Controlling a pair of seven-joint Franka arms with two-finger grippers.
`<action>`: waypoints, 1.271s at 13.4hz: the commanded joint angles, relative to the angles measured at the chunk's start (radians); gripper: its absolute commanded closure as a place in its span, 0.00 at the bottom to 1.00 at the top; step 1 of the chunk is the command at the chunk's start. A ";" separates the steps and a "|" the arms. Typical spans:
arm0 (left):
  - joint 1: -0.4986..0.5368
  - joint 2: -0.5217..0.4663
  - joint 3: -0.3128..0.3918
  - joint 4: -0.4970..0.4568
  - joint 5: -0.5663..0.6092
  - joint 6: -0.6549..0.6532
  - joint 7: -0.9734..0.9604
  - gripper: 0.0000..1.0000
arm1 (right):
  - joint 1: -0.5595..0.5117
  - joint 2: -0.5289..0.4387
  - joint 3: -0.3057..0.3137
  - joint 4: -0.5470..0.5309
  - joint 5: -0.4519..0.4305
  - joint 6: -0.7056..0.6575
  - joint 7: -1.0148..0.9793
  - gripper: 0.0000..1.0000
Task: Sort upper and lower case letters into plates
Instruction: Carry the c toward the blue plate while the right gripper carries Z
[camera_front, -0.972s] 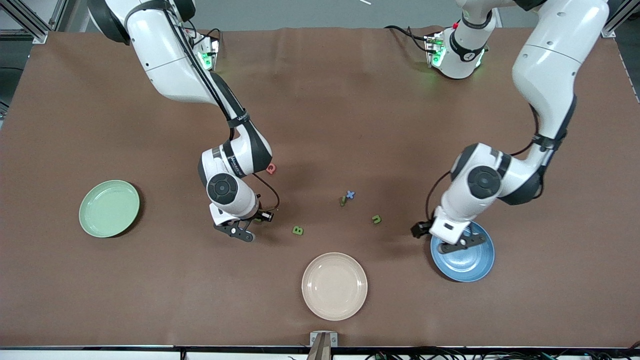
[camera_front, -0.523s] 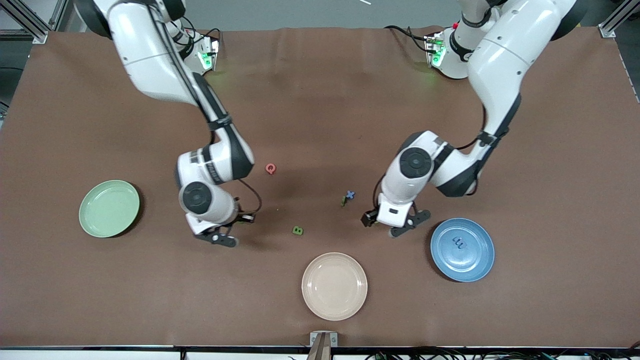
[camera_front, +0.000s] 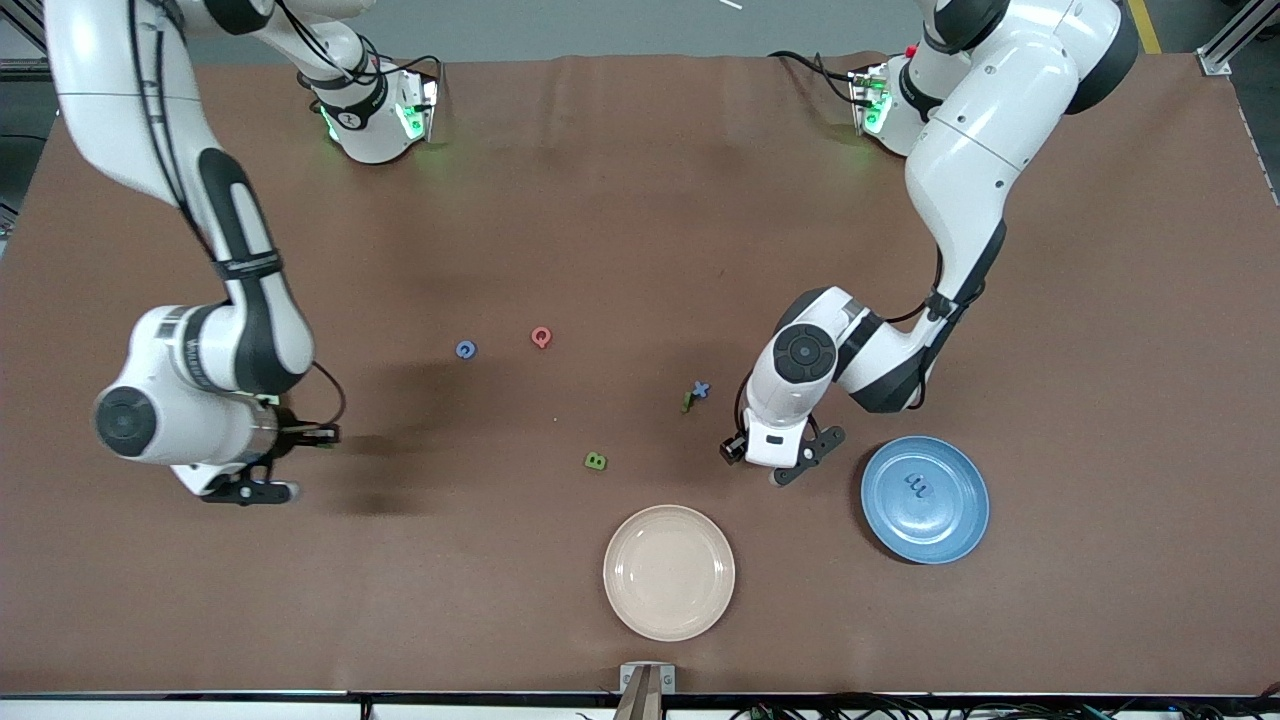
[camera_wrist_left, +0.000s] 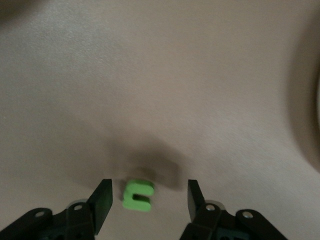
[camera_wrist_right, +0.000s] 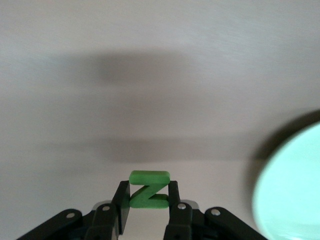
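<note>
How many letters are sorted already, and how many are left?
Done: one blue letter lies in the blue plate.
In hand: the right gripper holds a green Z close to the pale green plate. The left gripper is open around a U-shaped green letter on the table.
Left: the red Q, the round blue letter, the green B, the blue X and the thin green letter.

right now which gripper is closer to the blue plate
Left. The left gripper sits just beside the blue plate, jaws open around a small green letter. The right gripper is at the right arm's end of the table, holding a green Z.
</note>
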 joint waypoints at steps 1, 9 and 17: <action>-0.022 0.018 0.008 0.025 0.009 -0.020 -0.019 0.35 | -0.098 -0.065 0.023 -0.106 -0.006 0.027 -0.140 0.85; -0.017 0.001 0.010 0.025 0.015 -0.087 -0.011 1.00 | -0.261 -0.070 0.023 -0.175 -0.023 0.142 -0.378 0.83; 0.182 -0.080 0.013 0.054 0.024 -0.170 0.400 1.00 | -0.267 -0.062 0.025 -0.252 -0.023 0.259 -0.395 0.48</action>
